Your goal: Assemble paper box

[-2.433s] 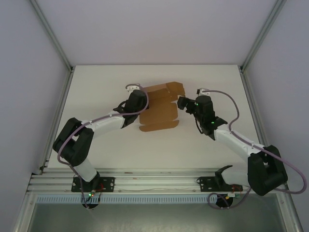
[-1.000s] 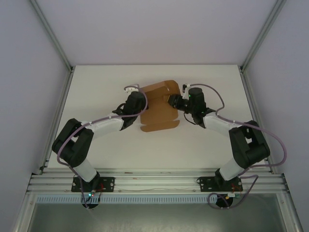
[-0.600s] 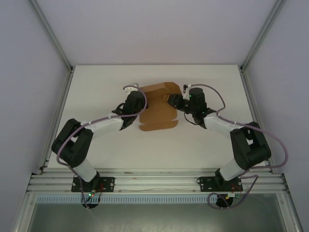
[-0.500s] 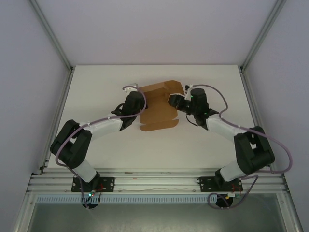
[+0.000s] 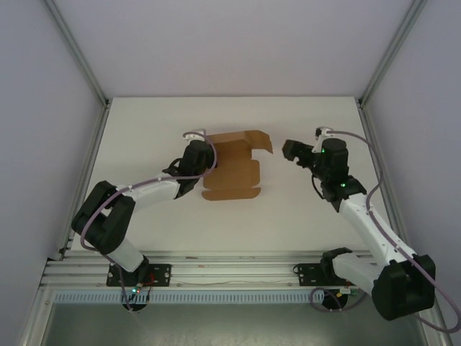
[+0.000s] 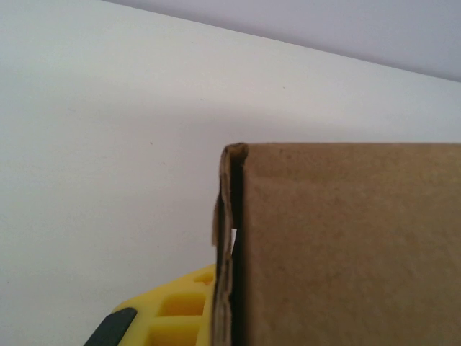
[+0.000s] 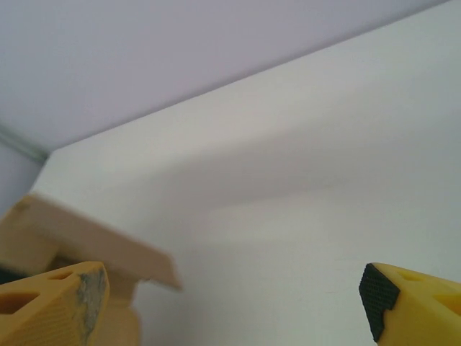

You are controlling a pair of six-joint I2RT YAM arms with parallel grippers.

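The paper box [image 5: 232, 170] is a brown cardboard sheet lying partly folded on the white table, with one flap [image 5: 260, 138] raised at its far right corner. My left gripper [image 5: 207, 156] sits at the sheet's left edge. In the left wrist view a doubled cardboard edge [image 6: 229, 245] stands upright against one yellow finger [image 6: 169, 317], and the other finger is hidden behind the cardboard [image 6: 346, 245]. My right gripper [image 5: 287, 151] hangs open to the right of the box, apart from it. Its fingers [image 7: 54, 299] are spread wide, with the blurred flap [image 7: 101, 249] at the left.
Grey enclosure walls and aluminium posts [image 5: 378, 54] ring the white table [image 5: 144, 122]. A metal rail [image 5: 230, 270] holding both arm bases runs along the near edge. Bare table lies between the box and the right gripper.
My right gripper has come off the box's right side and pulled back to the right. The box has slid slightly left and its right flap has sprung open. The left gripper keeps its hold.
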